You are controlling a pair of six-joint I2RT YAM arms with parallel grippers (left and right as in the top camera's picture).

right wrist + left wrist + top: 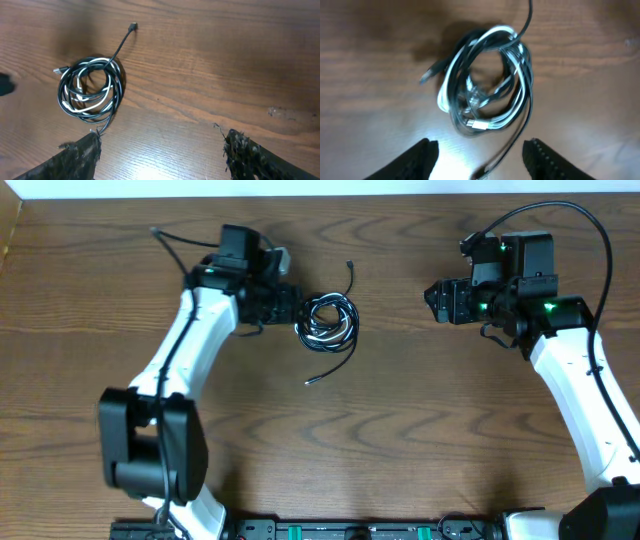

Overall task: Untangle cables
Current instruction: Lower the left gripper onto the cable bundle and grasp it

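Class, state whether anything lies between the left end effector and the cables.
Nothing visible does. Only bare table lies between the open left end effector and the cables. Their own loose end lies on the table, clear of its fingers.

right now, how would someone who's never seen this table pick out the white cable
On the wooden table, look just in front of the left hand, where a small coil of cables lies. The coil is mostly black; the white cable is the single pale strand looping through it, the only light-coloured one in the tangle.
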